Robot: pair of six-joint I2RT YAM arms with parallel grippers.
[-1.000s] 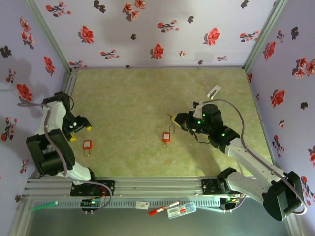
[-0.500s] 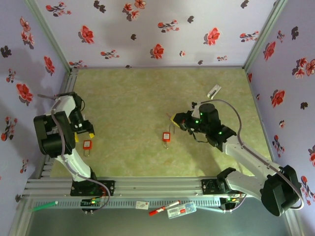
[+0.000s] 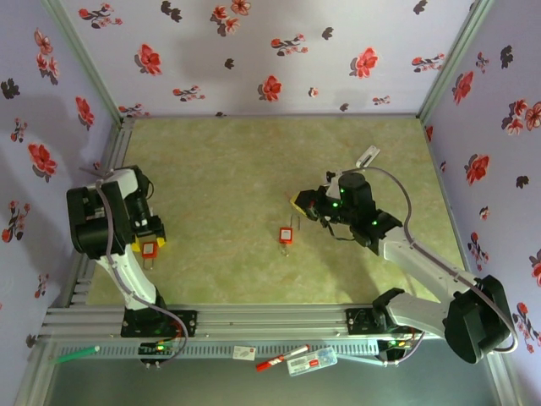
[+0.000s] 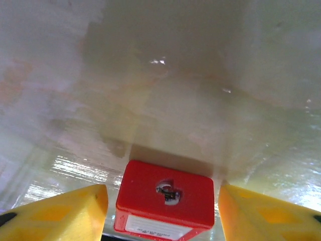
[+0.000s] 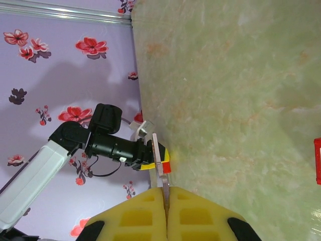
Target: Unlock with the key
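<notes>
Your key point(image 5: 158, 163) is pinched in the right gripper point(image 5: 166, 193). Its yellow pads are pressed together on the key's head, and the thin blade sticks out ahead. Seen from above, it hangs over the middle of the table point(image 3: 220, 161), just beyond the middle padlock point(image 3: 286, 235).

Treat the key as light, stiff and slick. It would likely twist or slip in the pads if the blade met a keyhole off-line. Keep your hold on the flat head and leave the whole blade free.

Your left gripper point(image 4: 161, 193) has its jaws apart on either side of the left padlock point(image 4: 165, 203). A gap shows on both sides, and the keyhole faces the wrist camera. That padlock lies near the table's left edge, toward the near-left corner.

Compared with a second ago, your left arm has swung in and come down over that padlock, and its jaws have narrowed. Your right gripper and the key have hardly shifted.
</notes>
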